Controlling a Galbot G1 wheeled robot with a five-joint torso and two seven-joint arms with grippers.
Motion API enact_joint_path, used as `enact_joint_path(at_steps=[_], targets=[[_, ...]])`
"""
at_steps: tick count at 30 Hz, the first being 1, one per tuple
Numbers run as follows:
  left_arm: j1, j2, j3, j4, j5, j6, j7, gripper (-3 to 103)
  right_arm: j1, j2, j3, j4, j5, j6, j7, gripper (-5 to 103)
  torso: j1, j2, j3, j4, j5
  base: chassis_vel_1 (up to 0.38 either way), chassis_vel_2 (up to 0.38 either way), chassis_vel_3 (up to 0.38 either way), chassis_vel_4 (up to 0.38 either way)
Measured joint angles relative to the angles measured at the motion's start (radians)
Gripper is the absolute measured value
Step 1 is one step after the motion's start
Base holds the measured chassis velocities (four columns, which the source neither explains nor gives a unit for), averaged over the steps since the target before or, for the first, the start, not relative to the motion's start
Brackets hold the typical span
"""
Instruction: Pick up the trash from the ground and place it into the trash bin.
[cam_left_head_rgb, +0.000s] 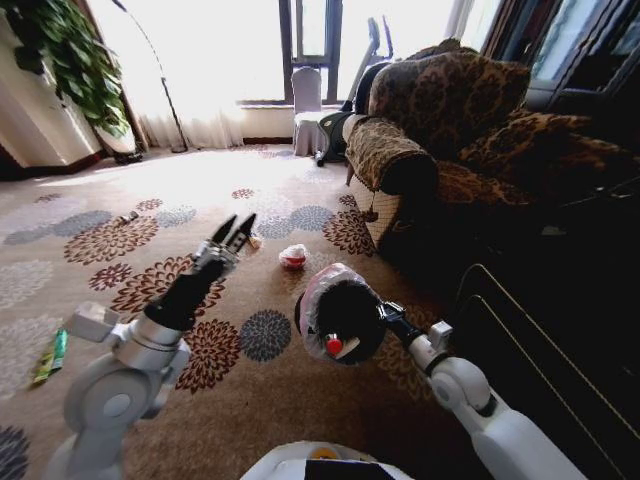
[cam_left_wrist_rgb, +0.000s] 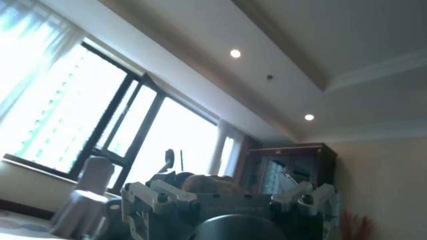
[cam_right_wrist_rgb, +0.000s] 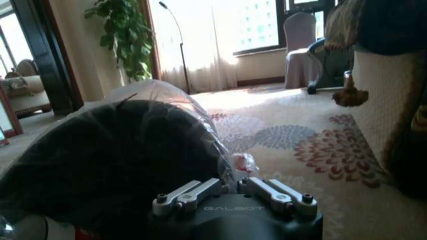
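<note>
Trash lies scattered on the flowered carpet (cam_left_head_rgb: 250, 400) before us: a white-red crumpled wad (cam_left_head_rgb: 293, 257) near the leopard-print sofa (cam_left_head_rgb: 450, 130), and a green wrapper (cam_left_head_rgb: 49, 357) well off to our left. Our right gripper (cam_left_head_rgb: 383, 317) is clamped on the rim of the small round black trash bin lined with a crinkled pale plastic bag (cam_left_head_rgb: 335, 310), holding it tipped so we see into its mouth, where a clear bottle with a red cap (cam_left_head_rgb: 336, 347) rests. Our left gripper (cam_left_head_rgb: 238, 230) is raised above the carpet with its fingers parted and nothing between them, near the wad.
</note>
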Motion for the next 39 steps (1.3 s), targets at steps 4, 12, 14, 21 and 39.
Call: enact_joint_path(at_steps=[4, 12, 14, 21, 39], targets=[[0.059, -0.043, -0.042, 0.088, 0.17, -0.07, 0.004, 100, -0.039, -0.015, -0.001, 0.016, 0.0, -0.032, 0.0, 0, 0.0, 0.0, 0.0, -0.0002, 0.0002, 0.098, 0.036, -0.108, -0.039], [0.122, -0.093, -0.02, 0.279, 0.417, -0.192, -0.056, 100, -0.068, -0.011, -0.025, 0.082, 0.04, -0.073, 0.0, 0, 0.0, 0.0, 0.0, 0.0, 0.0, 0.199, 0.149, -0.205, -0.156], [0.141, -0.097, -0.018, 0.332, 0.465, -0.21, -0.075, 100, -0.075, 0.006, -0.026, 0.096, 0.039, -0.071, 0.0, 0, 0.0, 0.0, 0.0, 0.0001, -0.0008, 0.231, 0.244, -0.234, -0.255], [0.136, -0.097, -0.023, 0.448, 0.509, -0.19, -0.126, 100, -0.095, 0.047, -0.026, 0.096, -0.004, -0.041, 0.0, 0, 0.0, 0.0, 0.0, 0.0, -0.0004, 0.272, 0.293, -0.268, -0.277], [0.124, -0.153, -0.002, 0.604, 0.515, -0.171, -0.182, 100, -0.147, 0.093, -0.039, 0.089, -0.149, 0.099, 0.0, 0, 0.0, 0.0, 0.0, 0.0, 0.0004, 0.109, 0.093, -0.118, -0.104]])
